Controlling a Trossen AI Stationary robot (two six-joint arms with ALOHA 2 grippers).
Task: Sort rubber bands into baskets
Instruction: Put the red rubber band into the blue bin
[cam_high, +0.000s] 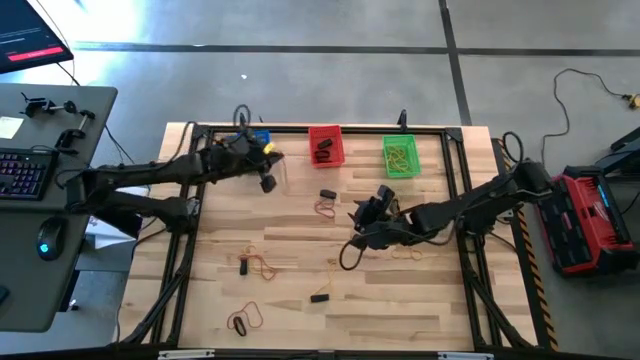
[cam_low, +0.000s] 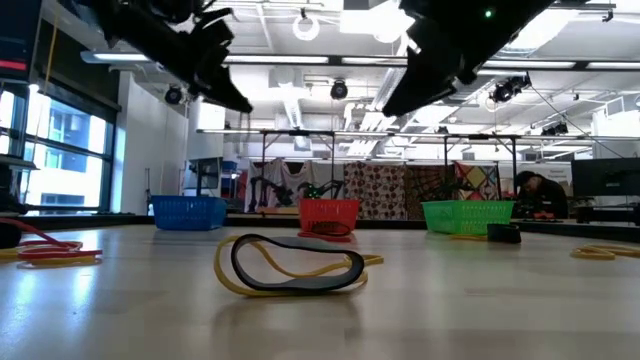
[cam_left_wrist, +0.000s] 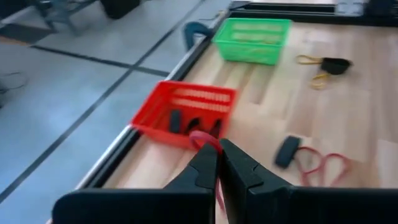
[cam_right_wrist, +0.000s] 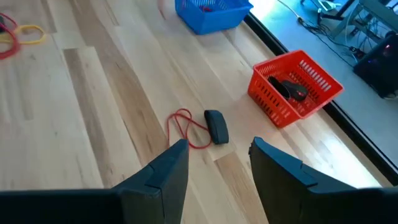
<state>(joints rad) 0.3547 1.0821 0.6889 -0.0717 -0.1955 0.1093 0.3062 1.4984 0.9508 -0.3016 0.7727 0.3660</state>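
My right gripper (cam_right_wrist: 214, 165) hovers partly open over a black band (cam_right_wrist: 216, 126), while my left gripper (cam_left_wrist: 217, 163) pinches a red band (cam_left_wrist: 205, 140) for binning.

Bright overhead ceiling lights; glare on floor beyond table; left wrist view motion-blurred.

Left arm reaches in from the table's left side, extended toward the far edge; left gripper (cam_high: 266, 170) sits raised off the surface, fingers (cam_left_wrist: 208, 167) pressed together with a thin red loop (cam_left_wrist: 205, 142) pinched at the tips. Right arm comes in from the right side, elbow bent, forearm stretched toward table centre. Right gripper (cam_high: 368, 212) hangs above the surface, fingers (cam_right_wrist: 168, 168) partly open, nothing between them. In the low view both wrists are well up, clear of the tabletop.
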